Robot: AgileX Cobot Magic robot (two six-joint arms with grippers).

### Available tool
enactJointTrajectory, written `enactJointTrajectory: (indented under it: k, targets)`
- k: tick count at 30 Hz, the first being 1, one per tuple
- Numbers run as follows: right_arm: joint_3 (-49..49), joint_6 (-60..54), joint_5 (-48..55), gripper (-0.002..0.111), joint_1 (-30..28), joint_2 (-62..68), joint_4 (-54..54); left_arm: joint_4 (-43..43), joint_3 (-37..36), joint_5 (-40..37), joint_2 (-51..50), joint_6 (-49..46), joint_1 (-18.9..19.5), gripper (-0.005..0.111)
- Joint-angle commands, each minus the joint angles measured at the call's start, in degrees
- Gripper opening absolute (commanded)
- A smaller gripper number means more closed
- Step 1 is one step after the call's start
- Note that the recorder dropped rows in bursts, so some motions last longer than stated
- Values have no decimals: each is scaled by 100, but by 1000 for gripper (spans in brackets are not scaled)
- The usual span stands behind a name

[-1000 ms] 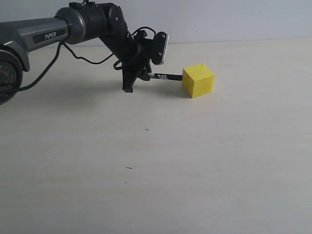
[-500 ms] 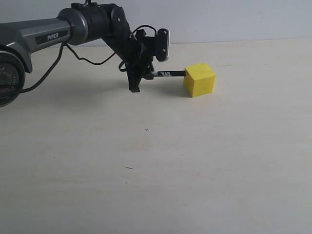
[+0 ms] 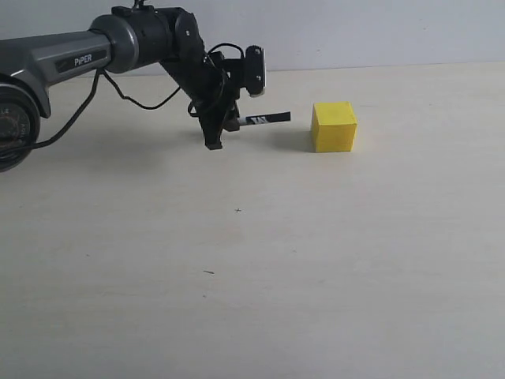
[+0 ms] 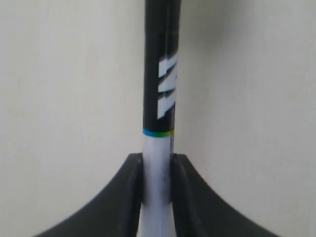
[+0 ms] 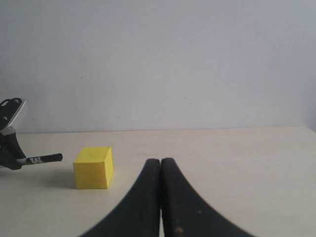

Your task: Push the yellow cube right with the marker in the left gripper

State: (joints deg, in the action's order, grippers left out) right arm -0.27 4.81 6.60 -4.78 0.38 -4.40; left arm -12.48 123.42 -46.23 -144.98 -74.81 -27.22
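The yellow cube (image 3: 333, 126) rests on the pale table, also in the right wrist view (image 5: 93, 168). My left gripper (image 3: 229, 123) hangs to the cube's left, shut on the marker (image 3: 265, 119). The marker lies level and its black end points at the cube, with a small gap between tip and cube. In the left wrist view the jaws (image 4: 157, 160) clamp the white barrel, and the black part of the marker (image 4: 159, 74) with its white mark sticks out ahead. My right gripper (image 5: 160, 162) is shut and empty, with the cube some way off to one side; the exterior view does not show it.
The beige table (image 3: 260, 268) runs back to a plain light wall (image 3: 379, 31). The left arm's grey link lettered "PiPER" (image 3: 55, 59) and its looped black cable (image 3: 126, 91) reach in from the left.
The cube has slid a little to the right and turned slightly. The left gripper then drew back left, so the marker tip that touched the cube now stands apart from it.
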Motion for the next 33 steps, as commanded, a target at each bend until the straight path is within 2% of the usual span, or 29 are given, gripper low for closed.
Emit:
enactJointTrajectory:
  k: [1,8,14,21,27,33]
  targets:
    - [27,2,-33,0,-31,-38,-9,219,431,-391,34,744,75,0]
    - [27,2,-33,0,-31,-38,-9,2005,782,-899,34,2208,-179,0]
    - [27,2,-33,0,-31,-38,-9,1605,853,-1474,34,2095,-193,0]
    - [27,2,-33,0,-31,-38,-9,1470,853,-1002,10,2075,-312,0]
    - [27,2,-33,0,-31,-38,-9,2083,853,-913,-151,1979,-624,0]
    - [27,2,-33,0,-31,-38,-9,2147,853,-890,-239,2085,-651,0]
